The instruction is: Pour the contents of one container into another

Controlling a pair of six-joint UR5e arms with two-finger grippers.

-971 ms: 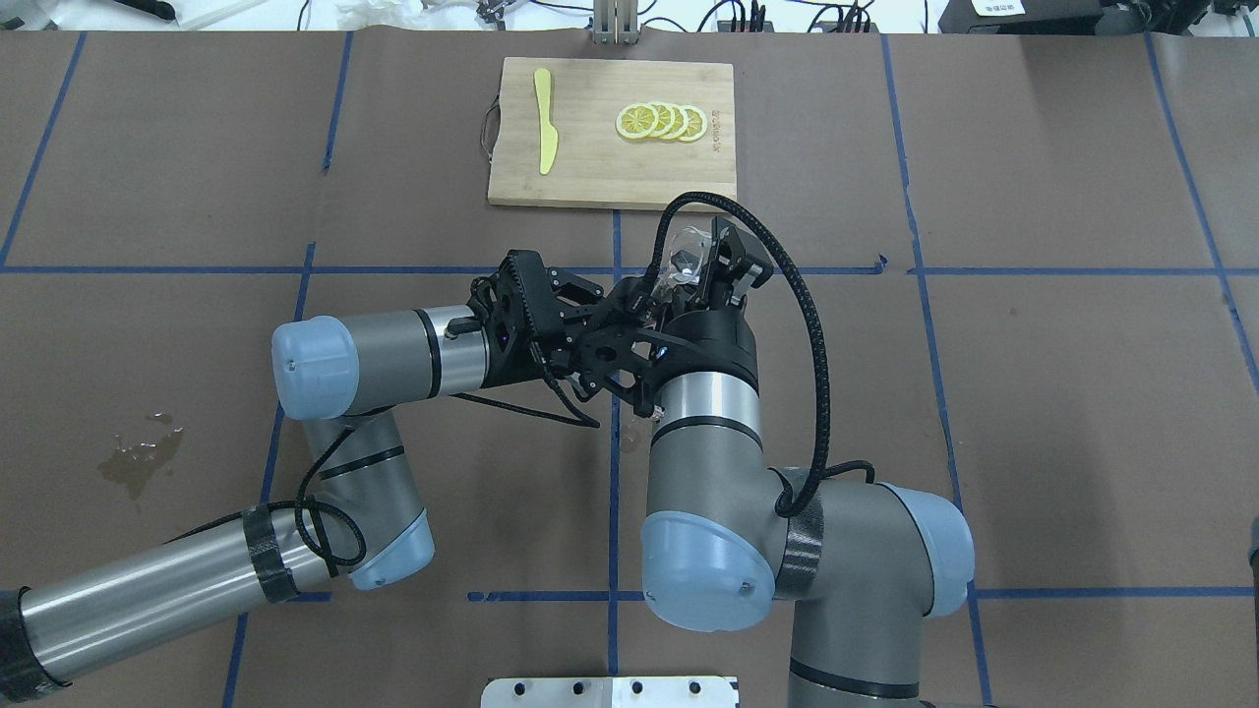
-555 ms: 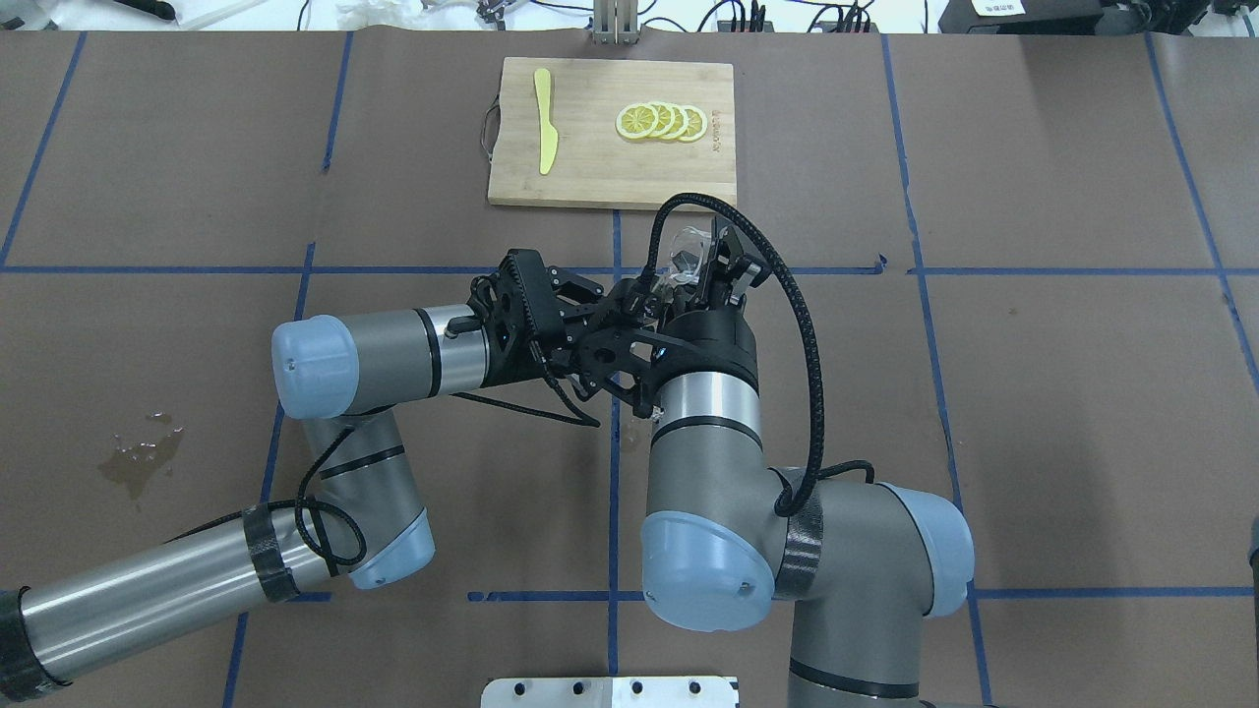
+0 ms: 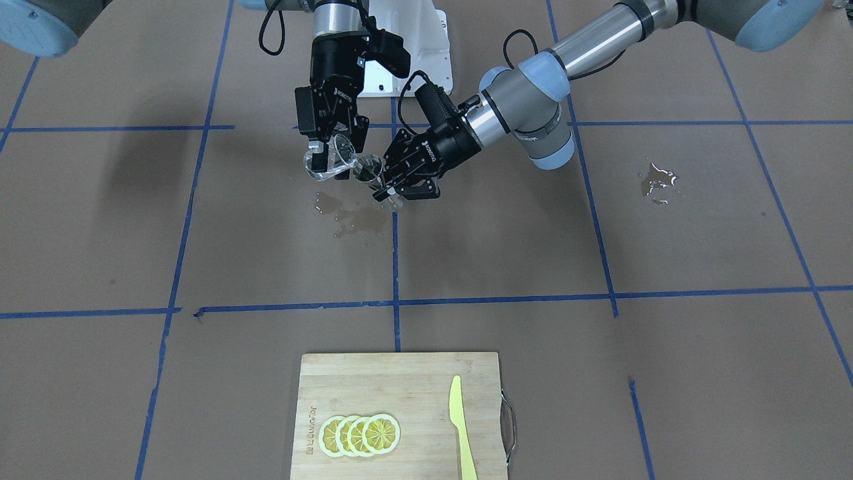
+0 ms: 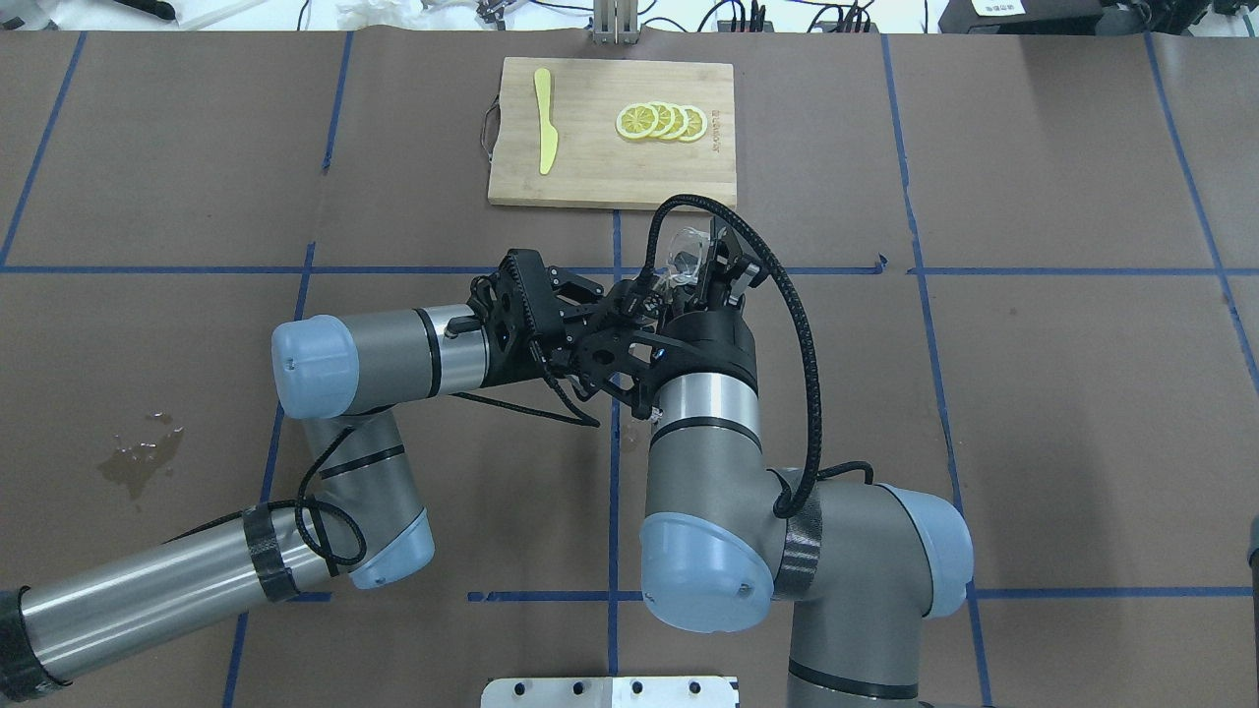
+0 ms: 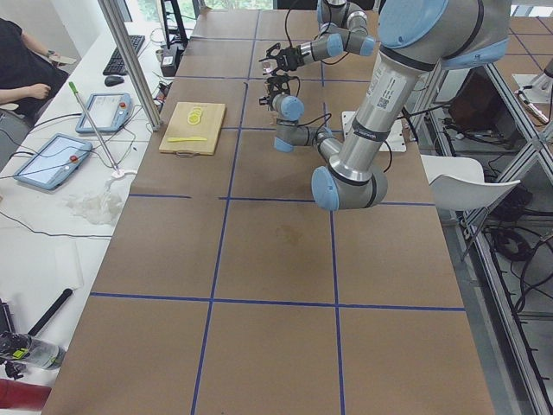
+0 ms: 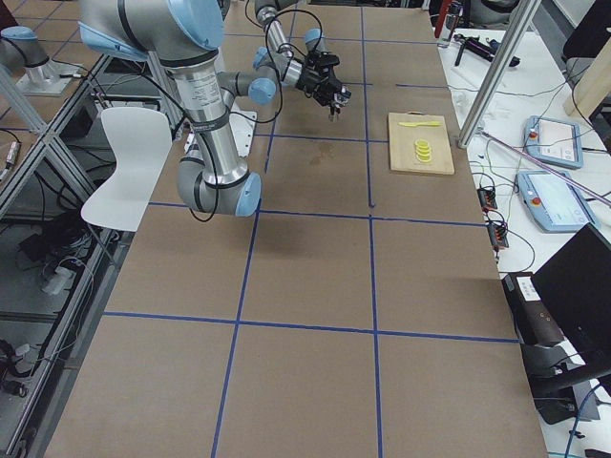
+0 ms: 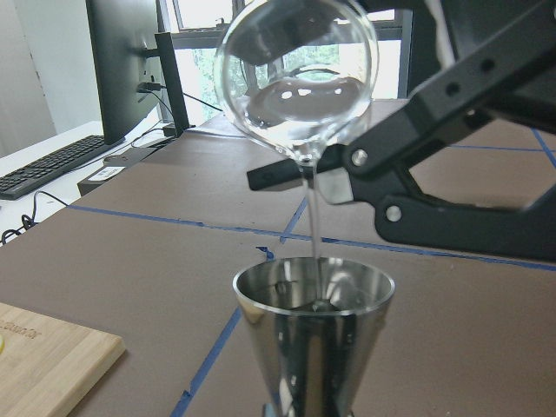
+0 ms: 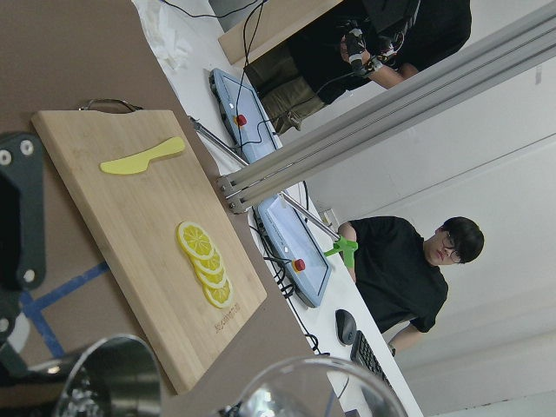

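Left wrist-mounted: tilted further, now pouring from glass cup (image 7: 295,82), clamped in right gripper (image 3: 331,153) at 12 o'clock, into jigger (image 7: 313,326) clamped in left gripper (image 3: 389,188).

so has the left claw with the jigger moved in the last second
No. In the overhead view the left claw sits at the same spot beside the blue tape line, holding the steel jigger under the glass cup.
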